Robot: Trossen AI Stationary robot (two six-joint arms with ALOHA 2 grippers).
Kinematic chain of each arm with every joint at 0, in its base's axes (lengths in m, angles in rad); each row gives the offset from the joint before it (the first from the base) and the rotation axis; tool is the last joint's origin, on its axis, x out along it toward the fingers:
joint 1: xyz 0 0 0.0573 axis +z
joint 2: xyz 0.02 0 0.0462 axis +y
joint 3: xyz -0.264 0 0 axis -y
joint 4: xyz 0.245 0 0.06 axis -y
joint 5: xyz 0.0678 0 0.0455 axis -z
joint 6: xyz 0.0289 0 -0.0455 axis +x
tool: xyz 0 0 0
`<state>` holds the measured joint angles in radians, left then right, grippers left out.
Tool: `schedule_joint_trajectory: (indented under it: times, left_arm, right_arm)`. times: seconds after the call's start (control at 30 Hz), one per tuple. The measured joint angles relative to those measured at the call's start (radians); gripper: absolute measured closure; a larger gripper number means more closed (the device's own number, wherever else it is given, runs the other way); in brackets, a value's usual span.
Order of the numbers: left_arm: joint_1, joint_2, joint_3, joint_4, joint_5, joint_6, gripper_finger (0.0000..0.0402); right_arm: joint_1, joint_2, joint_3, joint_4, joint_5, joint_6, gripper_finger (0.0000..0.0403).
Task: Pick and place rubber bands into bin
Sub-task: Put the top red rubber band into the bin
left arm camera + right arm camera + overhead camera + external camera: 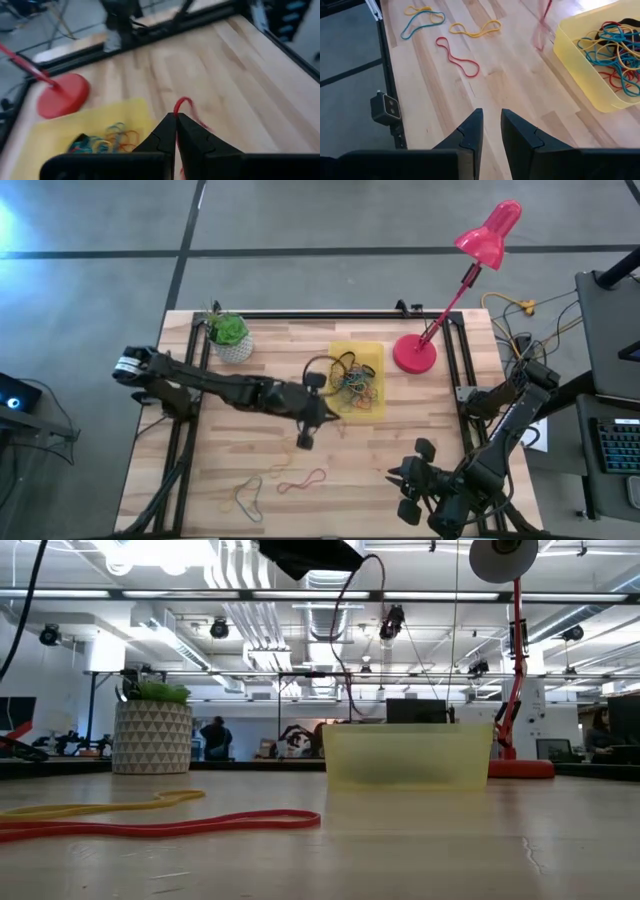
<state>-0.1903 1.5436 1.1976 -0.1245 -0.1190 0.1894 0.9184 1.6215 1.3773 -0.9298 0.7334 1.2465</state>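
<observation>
Left wrist view — red band (183, 105) in left hand (175, 120)

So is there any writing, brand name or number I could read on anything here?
None can be read. The yellow bin, the pink desk lamp and the white plant pot carry no lettering; the pot shows only a triangle pattern. The screens in the room behind are too far off to read.

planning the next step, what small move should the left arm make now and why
Probably carry a little farther over the bin, then open: the left pincer is shut on a red rubber band, beside the bin rather than above it.
</observation>
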Motion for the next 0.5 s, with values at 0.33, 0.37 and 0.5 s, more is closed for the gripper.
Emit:
schedule_joint_trajectory:
  times: [0.33,0.37,0.5]
  left_arm:
    - [0.179,0.007,0.0,0.114,-0.003,0.004,0.0401]
    - [0.197,0.008,-0.001,0.116,0.0,0.004,0.0401]
    - [0.266,0.034,-0.007,0.149,0.014,0.005,0.0402]
  right_arm:
    - [0.0,0.0,0.0,-0.006,0.0,0.003,0.0344]
    - [0.0,0.0,0.0,-0.007,0.0,0.003,0.0344]
    - [0.0,0.0,0.0,-0.007,0.01,0.007,0.0344]
